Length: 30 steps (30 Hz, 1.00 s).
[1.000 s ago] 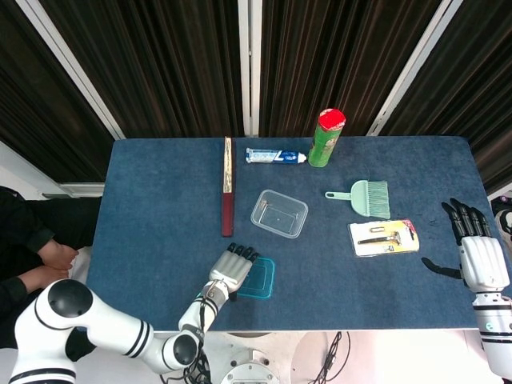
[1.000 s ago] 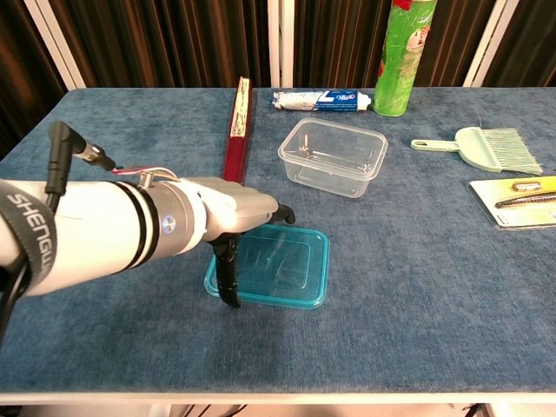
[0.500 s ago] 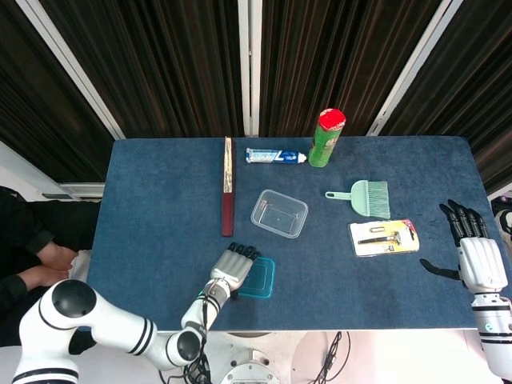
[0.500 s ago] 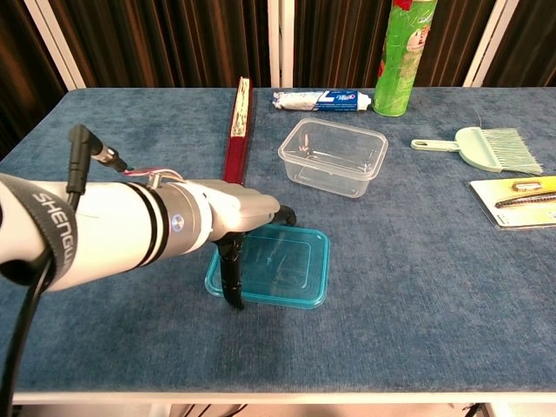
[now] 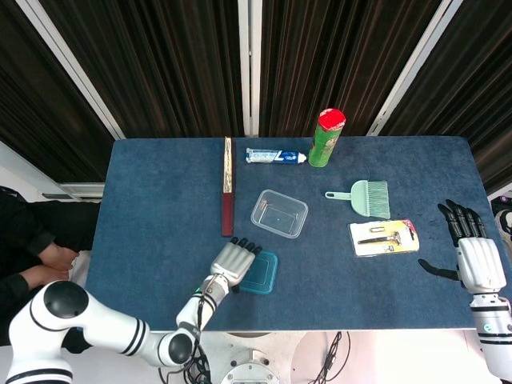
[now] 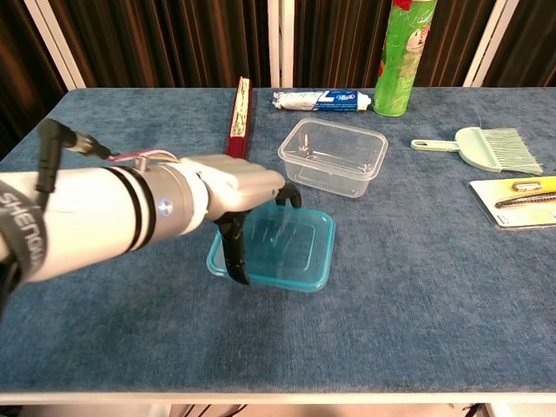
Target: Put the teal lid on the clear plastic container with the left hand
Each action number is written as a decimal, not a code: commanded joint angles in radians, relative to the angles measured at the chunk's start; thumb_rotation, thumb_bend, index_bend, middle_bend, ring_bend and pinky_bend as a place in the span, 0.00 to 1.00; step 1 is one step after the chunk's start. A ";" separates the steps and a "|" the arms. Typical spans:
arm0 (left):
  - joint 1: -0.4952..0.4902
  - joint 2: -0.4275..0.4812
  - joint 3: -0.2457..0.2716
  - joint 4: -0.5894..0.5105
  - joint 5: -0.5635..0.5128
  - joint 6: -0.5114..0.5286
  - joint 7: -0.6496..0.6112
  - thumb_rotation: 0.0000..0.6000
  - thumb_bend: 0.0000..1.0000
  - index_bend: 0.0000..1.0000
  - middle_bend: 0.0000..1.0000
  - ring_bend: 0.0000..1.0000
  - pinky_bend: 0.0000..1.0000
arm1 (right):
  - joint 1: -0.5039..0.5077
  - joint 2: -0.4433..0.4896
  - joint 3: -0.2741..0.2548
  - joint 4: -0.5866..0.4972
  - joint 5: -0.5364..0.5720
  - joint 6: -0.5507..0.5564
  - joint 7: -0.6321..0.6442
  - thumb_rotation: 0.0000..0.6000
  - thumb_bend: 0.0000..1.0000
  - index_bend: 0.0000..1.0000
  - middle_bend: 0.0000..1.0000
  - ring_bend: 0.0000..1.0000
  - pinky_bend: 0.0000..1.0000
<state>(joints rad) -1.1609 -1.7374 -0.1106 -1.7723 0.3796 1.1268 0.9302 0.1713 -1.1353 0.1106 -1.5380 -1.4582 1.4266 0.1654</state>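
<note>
The teal lid (image 6: 282, 250) is a flat translucent rectangle near the table's front edge, seen in the head view as the lid (image 5: 262, 273). My left hand (image 6: 236, 193) grips its left side, fingers over the top and thumb (image 6: 233, 254) down at the near edge. The lid sits tilted, its hand side raised off the cloth. The clear plastic container (image 6: 334, 157) stands empty and upright just behind and to the right; the head view shows the container (image 5: 279, 214) past my left hand (image 5: 232, 262). My right hand (image 5: 478, 258) lies open at the table's right edge.
A long dark red stick (image 6: 236, 126) lies left of the container. Behind it are a toothpaste tube (image 6: 321, 101) and a tall green can (image 6: 404, 52). A green hand brush (image 6: 491, 148) and a razor pack (image 6: 521, 200) lie to the right on the blue table (image 6: 417, 304).
My left hand has closed on the lid and raised its left side, shifting it slightly toward the container. The right hand has barely moved.
</note>
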 commanded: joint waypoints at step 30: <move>-0.371 0.140 -0.047 0.595 0.137 -0.759 -0.362 1.00 0.12 0.28 0.23 0.07 0.05 | -0.041 0.038 0.010 -0.114 0.038 0.036 -0.099 1.00 0.03 0.00 0.00 0.00 0.00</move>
<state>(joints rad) -1.4875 -1.5681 -0.1775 -1.2267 0.5558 0.4136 0.5990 0.1304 -1.0975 0.1209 -1.6523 -1.4206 1.4630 0.0661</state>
